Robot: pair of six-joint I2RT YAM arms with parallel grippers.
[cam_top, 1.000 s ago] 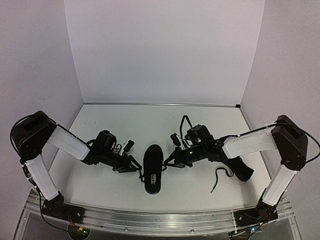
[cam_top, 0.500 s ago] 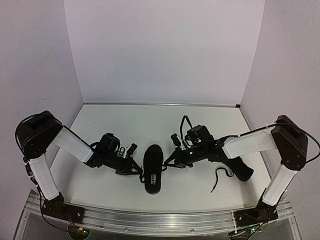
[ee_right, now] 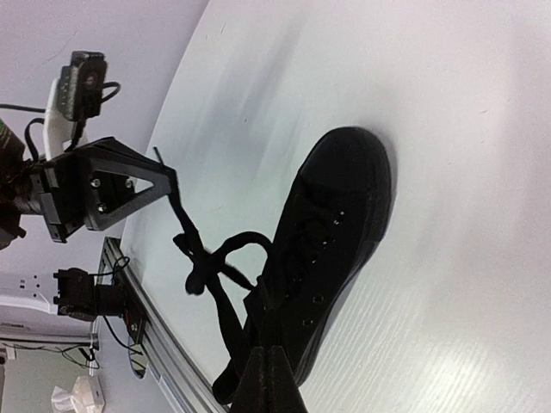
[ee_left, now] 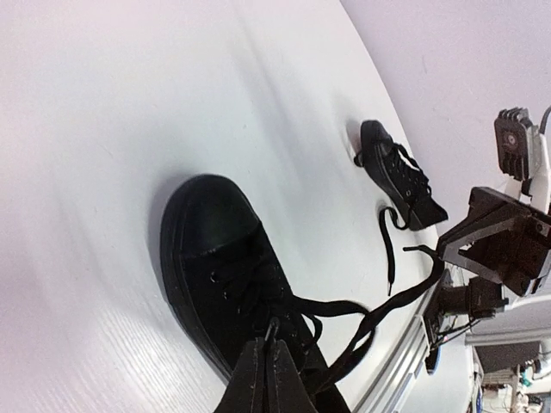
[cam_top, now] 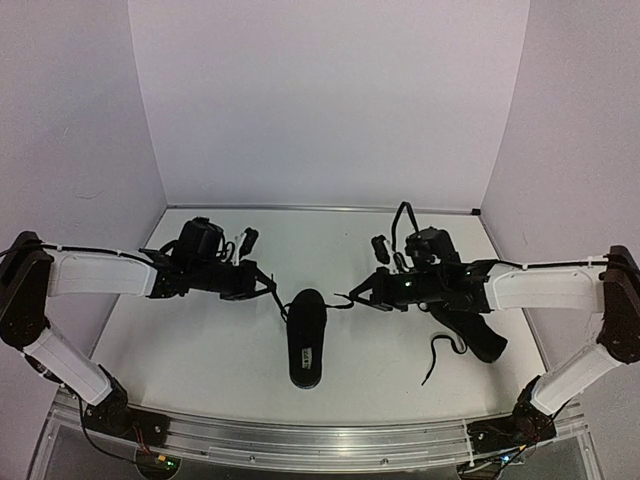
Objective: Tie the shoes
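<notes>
One black shoe [cam_top: 306,338] lies at the table's middle, toe towards the back. Its laces [ee_left: 370,314] are crossed in a loose knot [ee_right: 196,258] above the tongue. My left gripper [cam_top: 274,291] hovers at the shoe's left, shut on one lace end [ee_left: 274,331]. To the shoe's right, my right gripper [cam_top: 351,297] is shut on the other lace end, which runs in a slack curve to its tip [ee_left: 437,256]. The second shoe [cam_top: 482,338] lies at the right, partly under my right arm, with a loose lace [cam_top: 438,356] trailing from it.
White walls close the table at the back and both sides. A metal rail [cam_top: 300,440] runs along the near edge. The right forearm [cam_top: 545,288] reaches across above the second shoe.
The left gripper has shut on a lace end. Both grippers have risen and moved back and apart, drawing the laces out from the middle shoe.
</notes>
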